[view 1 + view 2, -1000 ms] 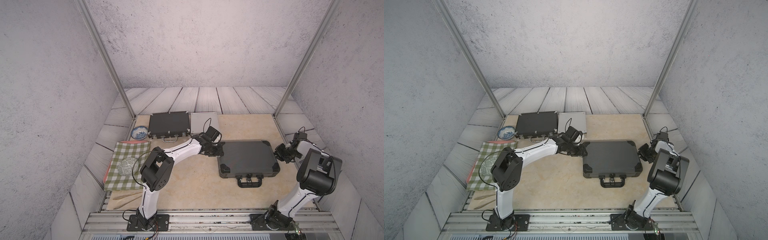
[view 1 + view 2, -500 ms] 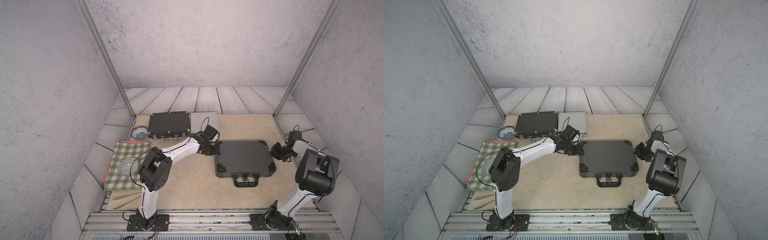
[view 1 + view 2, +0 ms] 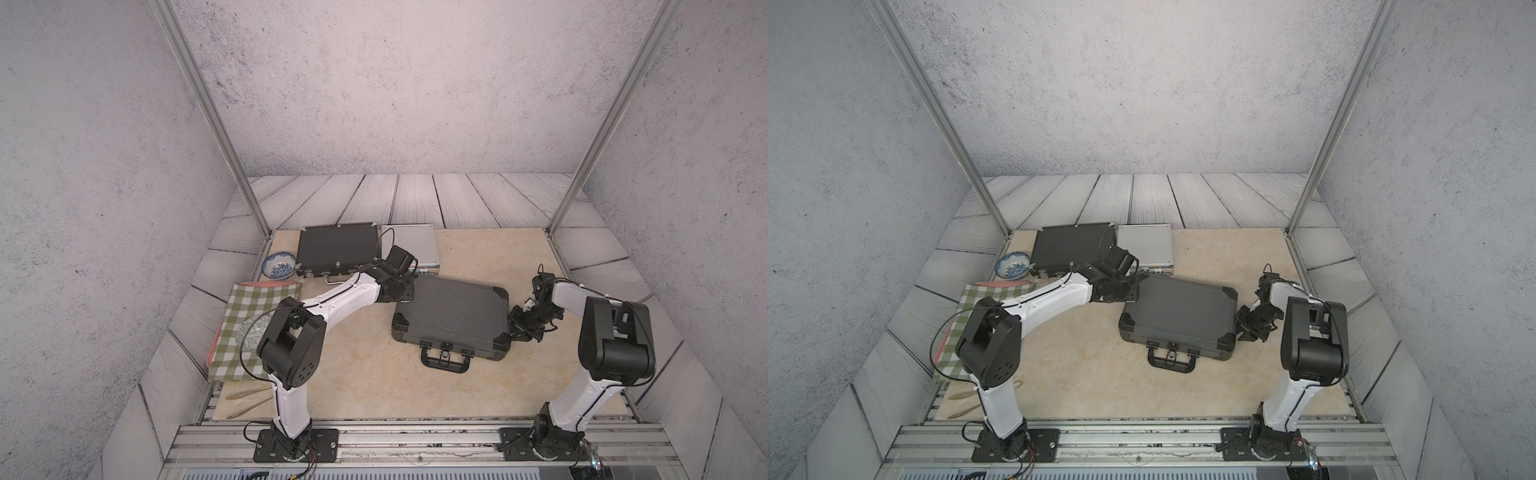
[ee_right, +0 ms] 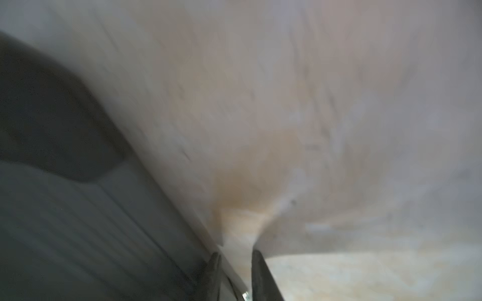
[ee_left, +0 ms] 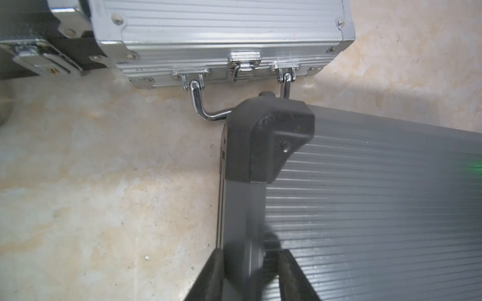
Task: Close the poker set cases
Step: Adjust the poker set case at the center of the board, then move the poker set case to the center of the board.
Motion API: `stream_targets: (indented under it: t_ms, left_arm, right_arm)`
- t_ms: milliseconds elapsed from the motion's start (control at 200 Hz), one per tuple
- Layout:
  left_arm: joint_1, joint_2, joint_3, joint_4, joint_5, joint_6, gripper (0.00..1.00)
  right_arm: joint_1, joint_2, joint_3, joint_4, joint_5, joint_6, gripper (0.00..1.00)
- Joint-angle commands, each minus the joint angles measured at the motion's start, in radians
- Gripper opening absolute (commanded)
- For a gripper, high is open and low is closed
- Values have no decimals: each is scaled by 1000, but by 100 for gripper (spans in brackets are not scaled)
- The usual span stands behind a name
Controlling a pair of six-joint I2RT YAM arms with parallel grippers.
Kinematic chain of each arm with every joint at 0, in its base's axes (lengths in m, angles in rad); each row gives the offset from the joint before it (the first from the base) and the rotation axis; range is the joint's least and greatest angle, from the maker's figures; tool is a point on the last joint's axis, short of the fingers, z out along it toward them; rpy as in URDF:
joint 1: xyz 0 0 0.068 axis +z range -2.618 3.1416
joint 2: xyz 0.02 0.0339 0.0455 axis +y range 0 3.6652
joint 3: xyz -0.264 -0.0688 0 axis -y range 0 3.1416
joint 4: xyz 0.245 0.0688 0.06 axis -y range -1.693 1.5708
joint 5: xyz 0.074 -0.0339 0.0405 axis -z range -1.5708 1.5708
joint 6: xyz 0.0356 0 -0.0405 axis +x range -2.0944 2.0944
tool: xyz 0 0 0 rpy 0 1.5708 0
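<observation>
Tool, left gripper [image 5: 251, 273]: jaws narrowly apart, set astride the rim of the larger ribbed case [image 3: 453, 316] at its 10 o'clock corner. In the left wrist view one finger [image 5: 211, 276] lies beside the side wall and the other sits over the ribbed lid. Nothing is clamped between them.

Tool, right gripper [image 3: 518, 330]: jaws a slit apart. In the right wrist view the table [image 3: 365, 374] and the ribbed case's lower edge show through the gap. One finger [image 4: 212, 263] lies along the ribbed case's side wall, at the case's 4 o'clock. Whether it touches cannot be told.

Visibility: the right wrist view is heavily blurred. The ribbed case's black corner guard [image 5: 268, 140] hides part of the chrome handle [image 5: 198, 104] of the silver case [image 5: 221, 31], so contact between them cannot be judged. In both top views the left wrist covers the adjoining near corners of the silver case and the black flat case [image 3: 336, 249].

Position: the ribbed case lies flat, lid down, skewed on the table between the two grippers, with its carry handle [image 3: 444, 361] at 6 o'clock. The silver case is at its 11 o'clock and the black flat case at its 10 o'clock, side by side, lids down
</observation>
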Motion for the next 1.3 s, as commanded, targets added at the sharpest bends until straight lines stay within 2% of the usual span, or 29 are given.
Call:
stream_targets:
  t_ms: [0,110,200,325,455,651,871,1061,1166,1296]
  left_arm:
    - [-90,8,-84,28,262,-31,36]
    - [-75,-31,-76,-2,231,0,44]
    - [-55,-18,-37,-35,250,44,50]
    - [-30,13,-5,-54,278,67,53]
    - [-8,25,-19,-52,283,58,53]
    - [6,31,-42,-56,268,63,52]
    - [14,46,-40,-56,267,61,52]
    - [20,50,-22,-74,254,66,52]
    - [31,42,-19,-78,250,77,53]
    - [45,94,45,-109,297,128,56]
  right_arm:
    - [90,3,32,-124,-165,-10,28]
    - [66,3,68,-140,-116,-10,31]
    - [40,-18,104,-159,-96,-15,36]
    - [-4,-71,167,-194,-43,-11,55]
    - [-71,-126,209,-208,-36,-1,64]
    - [-75,-177,208,-193,-135,-19,67]
    - [-55,-252,117,-142,-215,-44,73]
    - [-24,-187,65,-64,-262,-46,74]
    - [-2,-165,56,-35,-248,-40,75]
    - [28,-135,4,42,-256,-21,75]
